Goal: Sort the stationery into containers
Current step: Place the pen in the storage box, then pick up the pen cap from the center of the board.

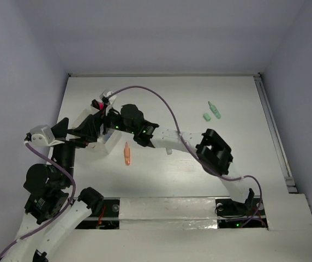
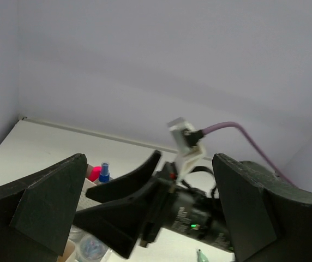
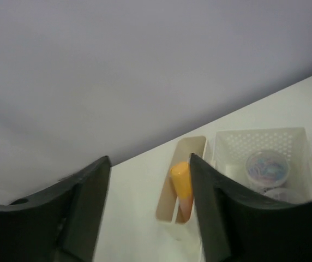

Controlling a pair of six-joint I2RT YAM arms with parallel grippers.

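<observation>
White table (image 1: 199,169), grey walls: both arms crowd the bins (image 1: 106,143) at back left, the right gripper (image 3: 149,164) spread and empty beside a slim bin (image 3: 167,204) where an orange highlighter (image 3: 181,180) stands, the left gripper (image 2: 149,164) likewise spread, holding nothing. That drop looks done; next calls for backing off to fetch the orange marker (image 1: 127,154) lying near the bins, then the green marker (image 1: 215,109) and stub (image 1: 205,117) far right.

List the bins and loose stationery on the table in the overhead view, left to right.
White bins → orange marker → pale piece partly under the right arm → stubby green piece → pale green marker.
</observation>
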